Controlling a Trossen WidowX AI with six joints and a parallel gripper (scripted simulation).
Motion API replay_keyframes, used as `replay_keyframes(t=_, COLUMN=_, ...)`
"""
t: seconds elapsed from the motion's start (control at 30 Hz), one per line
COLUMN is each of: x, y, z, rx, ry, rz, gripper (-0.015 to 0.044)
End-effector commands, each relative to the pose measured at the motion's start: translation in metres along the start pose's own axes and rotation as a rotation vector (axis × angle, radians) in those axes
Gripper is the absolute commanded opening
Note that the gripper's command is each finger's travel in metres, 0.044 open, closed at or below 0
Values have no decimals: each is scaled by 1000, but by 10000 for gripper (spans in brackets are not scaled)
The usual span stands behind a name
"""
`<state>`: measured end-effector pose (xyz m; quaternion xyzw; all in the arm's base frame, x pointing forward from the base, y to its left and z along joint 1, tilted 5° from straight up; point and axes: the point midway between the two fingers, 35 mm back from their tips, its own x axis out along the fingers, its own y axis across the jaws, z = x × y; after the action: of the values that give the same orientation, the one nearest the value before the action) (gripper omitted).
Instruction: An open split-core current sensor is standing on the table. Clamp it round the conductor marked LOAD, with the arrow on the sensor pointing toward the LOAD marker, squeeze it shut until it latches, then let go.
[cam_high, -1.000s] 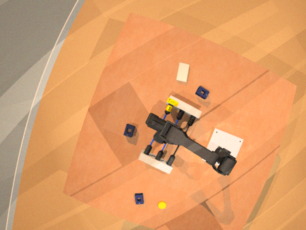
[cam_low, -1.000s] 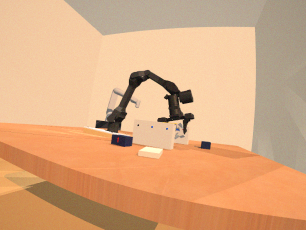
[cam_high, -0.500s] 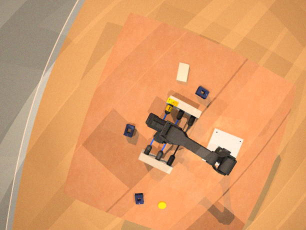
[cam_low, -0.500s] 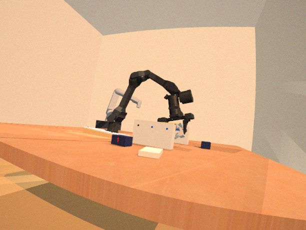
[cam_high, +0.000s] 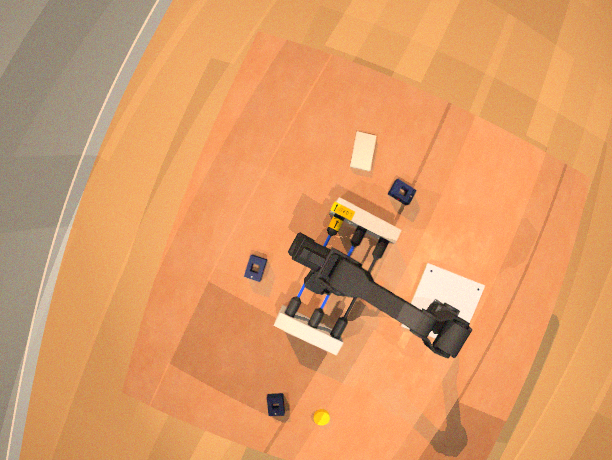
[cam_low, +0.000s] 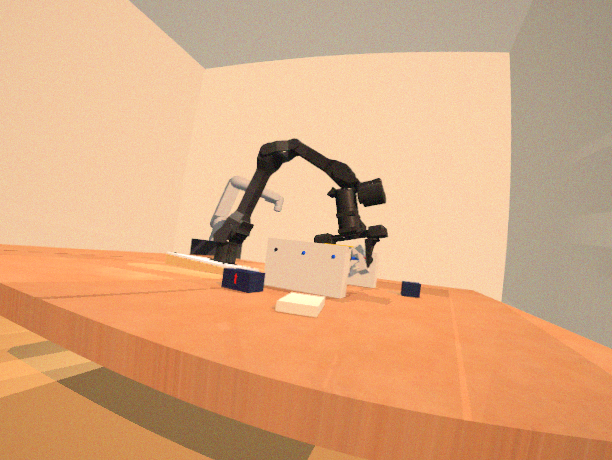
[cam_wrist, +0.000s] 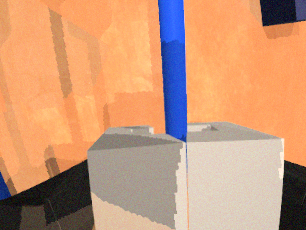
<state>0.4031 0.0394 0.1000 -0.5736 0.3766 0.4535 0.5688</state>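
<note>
My gripper (cam_wrist: 186, 218) (cam_high: 312, 260) (cam_low: 351, 248) is shut on the grey split-core sensor (cam_wrist: 186, 195), with a dark finger on each side of it. The two halves of the sensor meet at a thin seam, and the blue conductor (cam_wrist: 172, 49) (cam_high: 300, 291) runs through its middle. This is the leftmost of three conductors strung between two white terminal blocks (cam_high: 372, 222) (cam_high: 306, 332). Its far end carries the yellow LOAD marker (cam_high: 343, 213). The arm hides the sensor in the overhead view. I cannot see the sensor's arrow.
A white block (cam_high: 363, 150) (cam_low: 300, 304) lies beyond the LOAD end, and a yellow disc (cam_high: 321, 417) lies in front. The arm's white base plate (cam_high: 450, 287) is at the right.
</note>
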Motion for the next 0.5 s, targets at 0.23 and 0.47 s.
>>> replay_keyframes(t=0.23, x=-8, y=0, z=2, rx=-3, ry=-7, rz=-63, gripper=440)
replay_keyframes(t=0.47, x=-21, y=0, z=5, rx=-9, ry=-20, rz=-171, gripper=440)
